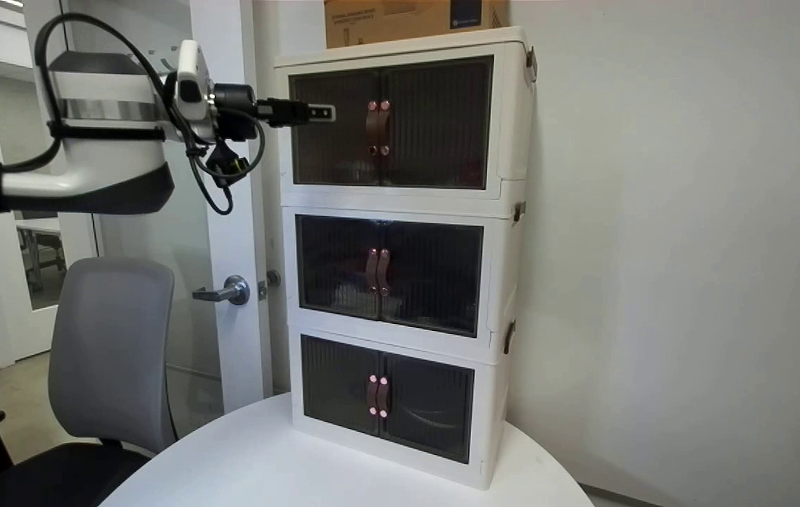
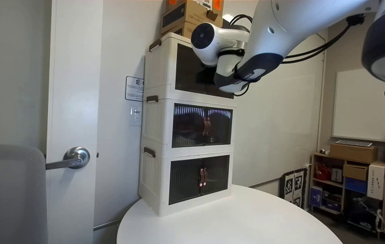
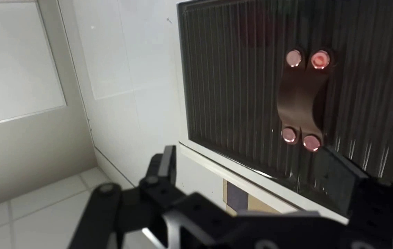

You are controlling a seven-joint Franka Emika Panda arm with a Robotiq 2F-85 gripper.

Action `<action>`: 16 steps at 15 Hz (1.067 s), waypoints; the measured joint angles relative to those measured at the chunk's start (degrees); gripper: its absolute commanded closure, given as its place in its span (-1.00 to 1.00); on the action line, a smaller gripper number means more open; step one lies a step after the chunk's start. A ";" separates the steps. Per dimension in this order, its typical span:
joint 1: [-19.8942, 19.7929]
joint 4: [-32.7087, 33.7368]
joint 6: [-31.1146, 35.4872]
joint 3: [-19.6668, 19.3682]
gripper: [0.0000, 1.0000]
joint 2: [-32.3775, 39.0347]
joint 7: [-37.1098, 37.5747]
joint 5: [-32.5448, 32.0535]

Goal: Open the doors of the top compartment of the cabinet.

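Observation:
The white cabinet (image 1: 400, 201) has three stacked compartments. The top one's dark ribbed left door (image 1: 329, 151) and right door (image 1: 439, 127) are closed. Two brown leather strap handles (image 1: 378, 128) with copper studs sit side by side at the door seam. They show close up in the wrist view (image 3: 300, 97). My gripper (image 1: 322, 113) is in front of the left door, below the handles in that view. In the wrist view the gripper (image 3: 248, 148) is open with nothing between its fingers, and the right-hand finger lies near the handle studs. In an exterior view the arm hides the gripper and top handles.
Cardboard boxes (image 2: 192, 15) stand on top of the cabinet. The cabinet stands on a round white table (image 1: 245, 458) beside a wall. A grey office chair (image 1: 111, 345) and a door with a lever handle (image 1: 231, 290) are nearby.

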 measured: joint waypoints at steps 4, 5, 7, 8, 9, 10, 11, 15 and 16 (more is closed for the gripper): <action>-0.18 0.40 -0.42 -0.54 -1.00 -1.41 0.35 0.17; -0.18 0.42 -0.43 -0.60 -1.00 -1.42 0.35 0.17; -0.18 0.42 -0.43 -0.66 -1.00 -1.42 0.35 0.17; -0.18 0.42 -0.43 -0.67 -1.00 -1.42 0.35 0.17; -0.18 0.42 -0.43 -0.67 -1.00 -1.42 0.35 0.17; -0.18 0.42 -0.44 -0.67 -1.00 -1.42 0.35 0.17; -0.18 0.42 -0.44 -0.67 -1.00 -1.42 0.35 0.17; -0.18 0.43 -0.44 -0.67 -1.00 -1.42 0.36 0.17; -0.18 0.43 -0.44 -0.67 -1.00 -1.42 0.36 0.17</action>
